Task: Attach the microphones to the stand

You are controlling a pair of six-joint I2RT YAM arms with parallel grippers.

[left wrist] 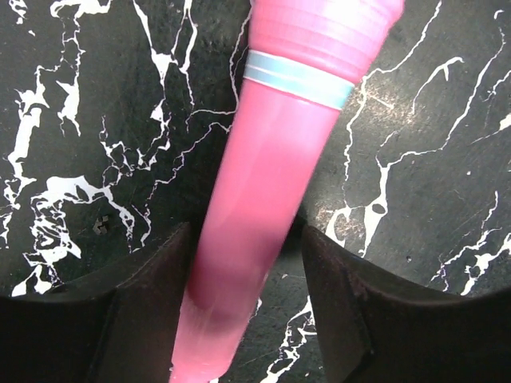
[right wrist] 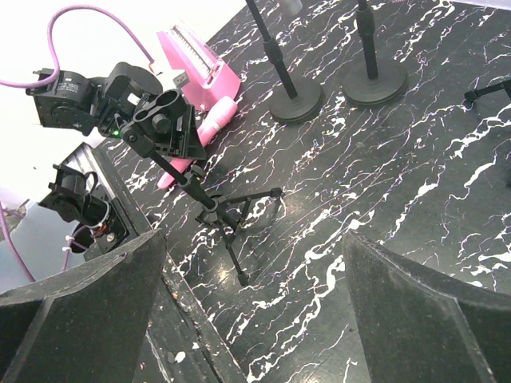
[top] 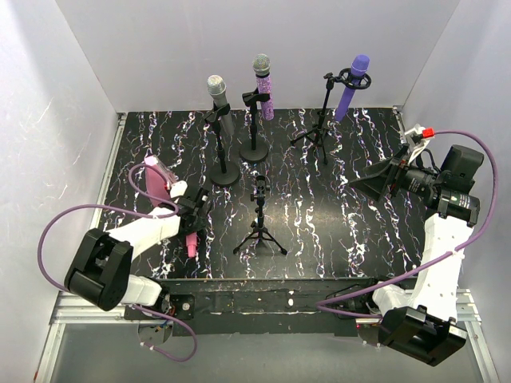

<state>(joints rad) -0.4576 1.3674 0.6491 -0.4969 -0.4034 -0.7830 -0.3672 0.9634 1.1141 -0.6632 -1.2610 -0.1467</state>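
While the bench [top: 359,231] has its three taller stands [top: 226,171] along the top of the frame loaded up (silver-grey mic [top: 219,100], glittery pink-purple mic [top: 263,88], purple mic [top: 351,88]), the small tripod stand [top: 260,215] in the middle is bare, so I'm guessing that's where the last one goes.

The right hand [right wrist: 254,271] is over at the right edge with its fingers wide apart, holding nothing. The left hand [top: 192,209] at lower left is closing on the plain pink microphone [left wrist: 271,175], toward the tail end. Its head lies just beside the pink wedge-shaped thing [top: 156,179].

My worries:
- That tripod looks light and nothing's bracing it, so pushing a mic in could tip it or skate it across the bench.
- A tail-end grip on smooth plastic means the head could droop or twist on the lift.
- Swinging out could clip the wedge.
- The clip [top: 260,187] is tiny, so a slightly off angle just bounces off.
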